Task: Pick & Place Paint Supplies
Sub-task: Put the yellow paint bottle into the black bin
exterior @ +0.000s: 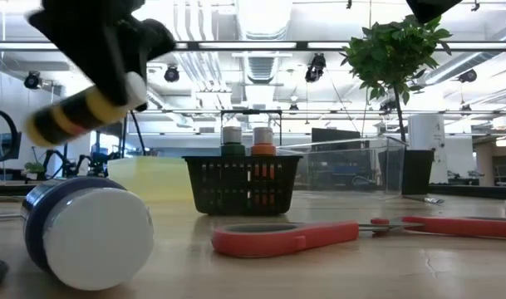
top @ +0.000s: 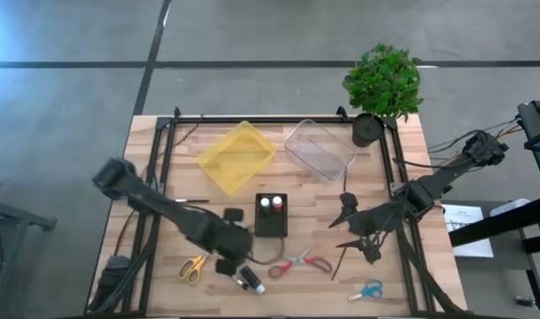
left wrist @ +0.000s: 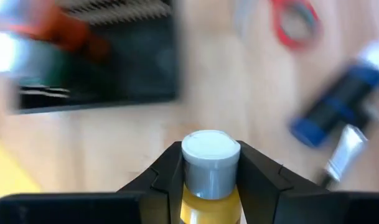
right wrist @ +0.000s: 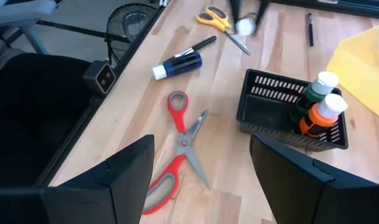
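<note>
The left end effector (left wrist: 209,180) is shown raised above the wooden desk (top: 403,177), its two dark fingers (left wrist: 161,177) closed on a yellow paint bottle with a white cap (left wrist: 209,168); in the low view the same bottle (exterior: 82,112) is seen tilted, clear of the desk surface. A black mesh basket (top: 271,215) is placed near the desk's middle, and two paint bottles are stood upright inside it, one green (right wrist: 315,90) and one orange (right wrist: 321,115). A blue paint bottle with a white cap (right wrist: 177,64) is laid on its side near the front edge, just beside a thin dark-handled brush (right wrist: 198,45). Red-handled scissors (top: 303,262) are laid beside the basket, yellow-handled scissors (top: 192,267) towards the left, and blue-handled scissors (top: 368,289) towards the right. The right end effector (right wrist: 198,177) is held over the right part of the desk, its jaws spread wide with nothing between them. A yellow tray (top: 236,157), a clear tray (top: 320,149) and a potted plant (top: 382,84) are seen at the far side.
</note>
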`<state>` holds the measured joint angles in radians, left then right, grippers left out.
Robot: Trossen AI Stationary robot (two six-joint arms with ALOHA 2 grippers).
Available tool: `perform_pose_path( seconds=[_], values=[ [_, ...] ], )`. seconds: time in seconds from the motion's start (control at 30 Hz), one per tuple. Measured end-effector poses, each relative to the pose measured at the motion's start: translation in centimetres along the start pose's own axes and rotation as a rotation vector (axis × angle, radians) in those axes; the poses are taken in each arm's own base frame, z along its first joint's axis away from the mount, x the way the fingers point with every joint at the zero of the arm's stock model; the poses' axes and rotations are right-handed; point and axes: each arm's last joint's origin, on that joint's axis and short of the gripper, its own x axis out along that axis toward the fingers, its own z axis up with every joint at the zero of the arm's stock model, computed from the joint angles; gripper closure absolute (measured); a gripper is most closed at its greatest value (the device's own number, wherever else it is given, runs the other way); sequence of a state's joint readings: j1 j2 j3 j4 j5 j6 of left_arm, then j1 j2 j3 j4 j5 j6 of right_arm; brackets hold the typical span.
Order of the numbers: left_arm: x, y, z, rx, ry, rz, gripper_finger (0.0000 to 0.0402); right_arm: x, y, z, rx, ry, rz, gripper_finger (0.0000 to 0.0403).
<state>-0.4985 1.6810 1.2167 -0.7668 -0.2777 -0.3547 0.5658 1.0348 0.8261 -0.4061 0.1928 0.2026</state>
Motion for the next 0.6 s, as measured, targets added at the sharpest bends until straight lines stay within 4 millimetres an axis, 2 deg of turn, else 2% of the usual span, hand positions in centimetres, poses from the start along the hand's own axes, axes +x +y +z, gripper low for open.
perform_pose_path(
  seconds=[0.1, 0.17, 0.37, 0.47, 0.6],
  values=[
    [-0.9, 0.5, -2.5, -0.077, -0.234, 0.101, 0.0286, 0.0, 0.0, 0.0, 0.0, -0.001, -0.001, 0.014],
    [-0.8, 0.9, -4.4, -0.124, -0.373, 0.139, 0.0286, 0.0, 0.0, 0.0, 0.0, -0.002, -0.001, 0.014],
    [1.9, 1.5, -9.9, -0.259, -0.703, 0.253, 0.0286, 0.0, 0.0, 0.0, 0.005, -0.006, -0.008, 0.014],
    [2.7, 1.5, -11.5, -0.292, -0.825, 0.296, 0.0286, 0.0, 0.0, 0.1, 0.01, -0.008, -0.011, 0.014],
    [3.7, 1.4, -12.6, -0.311, -0.865, 0.349, 0.0286, 0.0, 0.0, 0.2, 0.023, -0.026, -0.012, 0.014]
  ],
)
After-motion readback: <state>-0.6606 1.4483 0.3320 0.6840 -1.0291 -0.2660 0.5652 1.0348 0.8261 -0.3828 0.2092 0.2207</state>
